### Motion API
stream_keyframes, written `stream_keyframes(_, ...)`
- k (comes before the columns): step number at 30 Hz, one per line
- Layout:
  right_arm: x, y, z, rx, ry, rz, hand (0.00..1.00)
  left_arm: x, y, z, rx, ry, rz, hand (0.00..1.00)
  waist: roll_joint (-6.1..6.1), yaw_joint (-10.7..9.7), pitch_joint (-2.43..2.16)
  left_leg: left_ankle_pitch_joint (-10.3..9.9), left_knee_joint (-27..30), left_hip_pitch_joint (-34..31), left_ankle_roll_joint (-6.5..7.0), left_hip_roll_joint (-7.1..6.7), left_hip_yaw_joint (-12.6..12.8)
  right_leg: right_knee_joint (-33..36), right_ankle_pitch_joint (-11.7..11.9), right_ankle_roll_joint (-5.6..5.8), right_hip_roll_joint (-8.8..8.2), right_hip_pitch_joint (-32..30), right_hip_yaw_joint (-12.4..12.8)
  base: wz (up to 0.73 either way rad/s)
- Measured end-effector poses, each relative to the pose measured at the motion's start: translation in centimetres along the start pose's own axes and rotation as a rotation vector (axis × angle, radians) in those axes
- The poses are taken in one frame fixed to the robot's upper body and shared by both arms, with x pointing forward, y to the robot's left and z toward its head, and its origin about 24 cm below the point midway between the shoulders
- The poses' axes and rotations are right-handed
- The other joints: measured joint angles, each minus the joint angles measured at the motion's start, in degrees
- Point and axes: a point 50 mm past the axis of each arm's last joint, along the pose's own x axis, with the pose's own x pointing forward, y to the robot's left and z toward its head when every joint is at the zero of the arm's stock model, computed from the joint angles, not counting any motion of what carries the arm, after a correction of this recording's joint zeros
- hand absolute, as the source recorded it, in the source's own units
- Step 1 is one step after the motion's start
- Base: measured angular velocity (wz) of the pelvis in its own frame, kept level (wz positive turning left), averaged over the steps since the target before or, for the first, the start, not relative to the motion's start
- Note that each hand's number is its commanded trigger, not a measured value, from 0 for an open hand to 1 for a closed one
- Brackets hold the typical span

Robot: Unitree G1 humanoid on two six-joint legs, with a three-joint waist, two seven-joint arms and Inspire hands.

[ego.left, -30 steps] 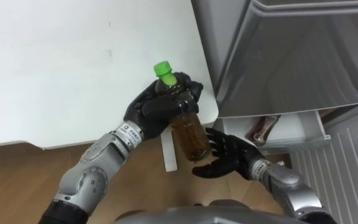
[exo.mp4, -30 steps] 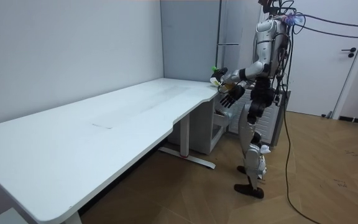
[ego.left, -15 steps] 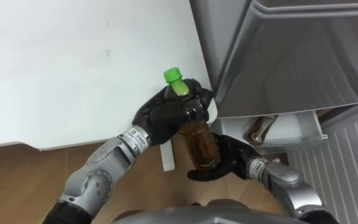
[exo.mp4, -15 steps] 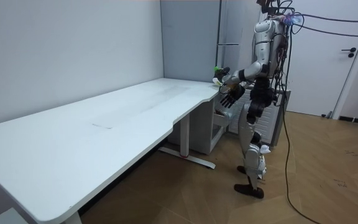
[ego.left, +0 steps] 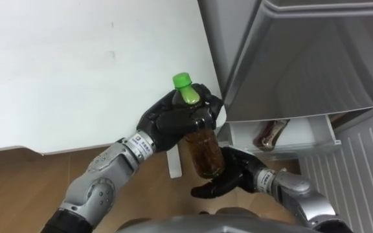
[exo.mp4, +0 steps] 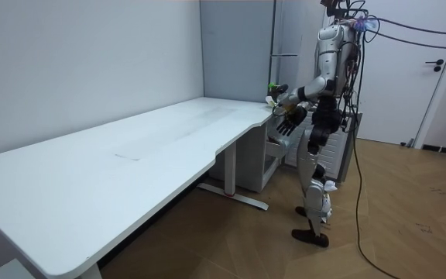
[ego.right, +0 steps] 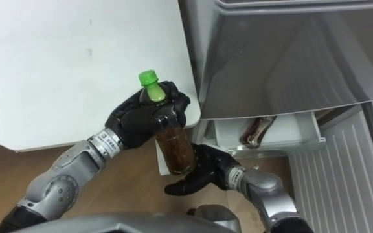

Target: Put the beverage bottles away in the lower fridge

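White tabletop (ego.left: 76, 65) beside fridge (ego.left: 303, 58): left hand (ego.left: 170, 122) clamped round bottle (ego.left: 206, 150); right hand (ego.left: 228, 180), fingers spread, beneath its base.

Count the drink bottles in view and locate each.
2. One green-capped bottle is gripped in the left hand, above the right hand; one dark bottle lies in the open fridge drawer. Others may be hidden deeper inside.

Office-like room; white desk (exo.mp4: 153, 147); fridge (ego.left: 316, 58); parquet floor (exo.mp4: 409, 225)

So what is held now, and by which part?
The left hand grips the bottle round its upper part; the open right hand is under its base.
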Motion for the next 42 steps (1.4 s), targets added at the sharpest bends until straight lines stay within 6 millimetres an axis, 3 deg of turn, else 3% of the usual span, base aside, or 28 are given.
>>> stream_keyframes(9,0.1,0.2,0.1,-0.004,-0.003,0.027,0.0,0.5,-0.5,0.1,0.151,0.016,-0.023,1.0,-0.17,0.15,0.04,0.0,0.02,-0.81,0.0,0.11,0.15,0.26,0.03,-0.05,-0.01,-0.48,-0.13,0.0)
stream_keyframes(17,-0.4,0.7,2.8,-0.102,-0.088,0.102,0.0,0.6,-0.7,0.2,0.219,0.032,-0.039,1.0,-1.23,0.0,0.21,0.0,0.09,-0.91,0.0,0.16,0.76,0.94,0.03,-0.06,-0.05,-1.13,0.33,-0.03)
stream_keyframes(21,-0.3,0.9,3.0,-0.088,-0.104,0.126,0.0,0.7,-0.7,0.2,0.223,0.033,-0.041,1.0,-1.54,-0.02,0.23,0.0,0.17,-0.94,0.0,0.17,0.76,0.97,0.03,-0.05,-0.11,-1.17,0.26,0.0)
stream_keyframes(31,-0.4,1.3,3.4,-0.042,-0.156,0.151,0.0,0.5,-0.9,-0.1,0.258,0.048,-0.069,1.0,-0.26,0.09,0.56,0.0,0.18,-0.91,0.0,0.09,0.83,1.02,0.02,-0.04,0.03,-1.16,0.71,0.0)
stream_keyframes(32,-0.4,1.4,3.3,-0.037,-0.156,0.156,0.53,0.5,-0.9,-0.1,0.262,0.05,-0.072,1.0,-0.16,0.07,0.56,0.0,0.18,-0.9,0.0,0.1,0.93,1.01,0.02,-0.05,0.07,-1.15,0.74,0.0)
stream_keyframes(33,-0.4,1.4,3.3,-0.032,-0.158,0.157,0.94,0.4,-0.9,-0.1,0.264,0.05,-0.073,1.0,-0.14,0.1,0.57,0.0,0.18,-0.91,0.0,0.11,0.96,1.01,0.02,-0.05,0.07,-1.15,0.74,0.0)
stream_keyframes(34,-0.4,1.5,3.3,-0.013,-0.166,0.163,1.0,0.4,-0.9,-0.1,0.265,0.05,-0.074,1.0,-0.1,0.11,0.58,0.0,0.16,-0.93,0.0,0.11,1.0,1.0,0.02,-0.05,0.08,-1.18,0.74,0.0)
stream_keyframes(42,-0.4,1.4,3.0,0.047,-0.182,0.171,1.0,0.3,-0.9,-0.2,0.274,0.056,-0.082,1.0,-0.19,0.09,0.52,0.0,0.16,-0.93,0.0,0.19,1.3,1.02,0.03,-0.05,0.06,-1.25,1.09,-0.01)
